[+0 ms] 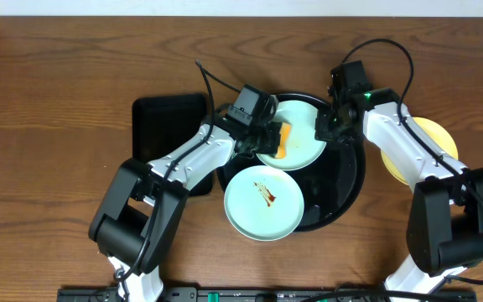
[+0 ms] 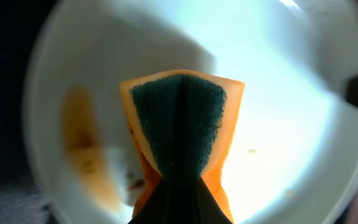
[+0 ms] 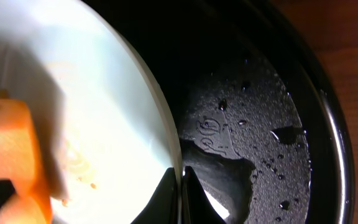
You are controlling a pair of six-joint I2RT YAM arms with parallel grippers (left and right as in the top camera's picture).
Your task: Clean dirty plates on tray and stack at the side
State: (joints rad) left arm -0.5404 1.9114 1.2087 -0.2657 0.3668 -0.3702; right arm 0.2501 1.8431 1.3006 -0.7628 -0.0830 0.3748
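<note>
Overhead, the upper mint plate (image 1: 302,138) is seen over the round tray (image 1: 346,180), its right rim clamped by the right end effector (image 1: 324,127). An orange sponge (image 1: 282,141) is gripped by the left end effector (image 1: 271,138) and laid on that plate. A smeared mint plate (image 1: 262,201) overlaps the tray's front-left rim. A yellow plate (image 1: 434,138) lies on the table (image 1: 57,67), right of the tray.

From the left wrist, the sponge (image 2: 179,118) is seen pinched, green side up, beside a brown smear (image 2: 82,146).

From the right wrist, the plate's rim is seen nipped between the fingers above the wet tray (image 3: 260,143).
</note>
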